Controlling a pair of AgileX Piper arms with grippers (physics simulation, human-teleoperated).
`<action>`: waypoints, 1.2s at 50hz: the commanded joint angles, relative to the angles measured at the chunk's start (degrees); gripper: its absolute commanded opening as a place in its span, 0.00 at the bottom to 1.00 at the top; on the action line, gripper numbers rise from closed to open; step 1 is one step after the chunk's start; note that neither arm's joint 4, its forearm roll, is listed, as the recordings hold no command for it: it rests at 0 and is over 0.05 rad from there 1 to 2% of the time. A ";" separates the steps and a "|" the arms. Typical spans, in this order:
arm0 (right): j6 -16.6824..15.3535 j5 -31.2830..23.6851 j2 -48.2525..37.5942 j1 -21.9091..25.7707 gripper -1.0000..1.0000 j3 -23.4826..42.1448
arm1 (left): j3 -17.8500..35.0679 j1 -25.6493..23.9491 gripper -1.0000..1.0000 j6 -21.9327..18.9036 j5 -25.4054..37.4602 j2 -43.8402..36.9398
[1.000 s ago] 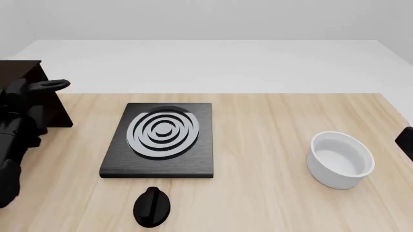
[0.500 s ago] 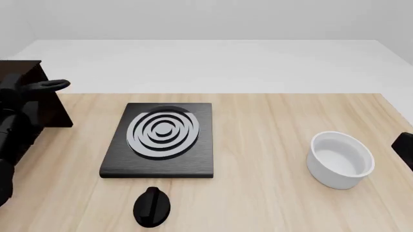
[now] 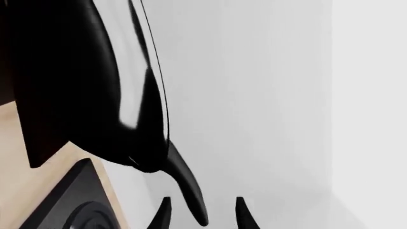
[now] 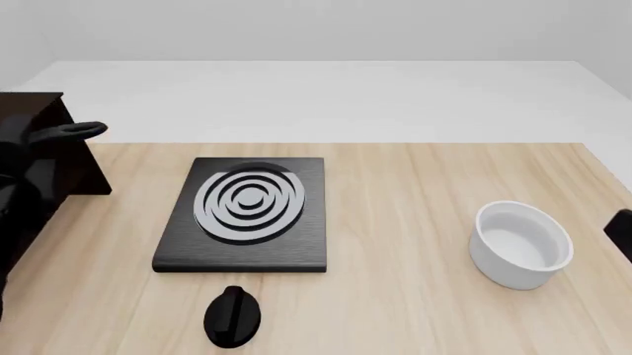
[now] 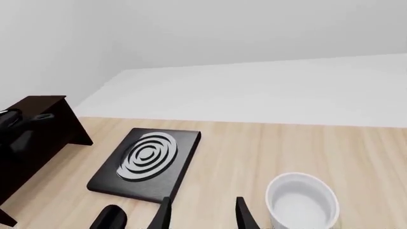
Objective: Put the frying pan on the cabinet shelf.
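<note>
The frying pan (image 4: 69, 132) is lying with its handle's long axis pointing right from the cabinet (image 4: 55, 159), while both grippers (image 3: 202, 215) (image 5: 202, 214) are spread, gripping nothing.

I see a worktop (image 4: 425, 222) of pale wood, with fine straight grain and a smooth, matt finish. On it, the hob (image 4: 243, 215) looks like matt black board, faintly ridged along its front edge, with flat, dull silver rings that read as metal. The bowl (image 4: 520, 244) is plain white and smooth, like glazed ceramic, with a soft sheen inside. The knob (image 4: 232, 316) is black with a slight satin shine. The cabinet (image 5: 38, 131) is very dark brown wood, matt. In my left wrist view, the frying pan (image 3: 95, 81) is glossy black, showing bright reflections and a thin light rim.
</note>
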State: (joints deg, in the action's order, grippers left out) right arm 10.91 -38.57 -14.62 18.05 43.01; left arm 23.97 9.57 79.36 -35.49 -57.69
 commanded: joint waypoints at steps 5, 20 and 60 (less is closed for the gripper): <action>0.46 -0.68 1.23 -0.28 1.00 -0.72 | -2.22 -1.99 1.00 -1.03 5.06 7.85; 1.19 -0.61 3.60 -0.47 1.00 -3.37 | -3.03 -2.94 1.00 -3.86 14.36 17.68; 0.08 -0.73 7.16 -2.94 1.00 -5.53 | -3.88 -9.21 1.00 -11.64 45.98 46.75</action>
State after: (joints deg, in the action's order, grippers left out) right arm 11.23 -39.13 -8.30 15.71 37.84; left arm 20.10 1.87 70.35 2.23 -17.47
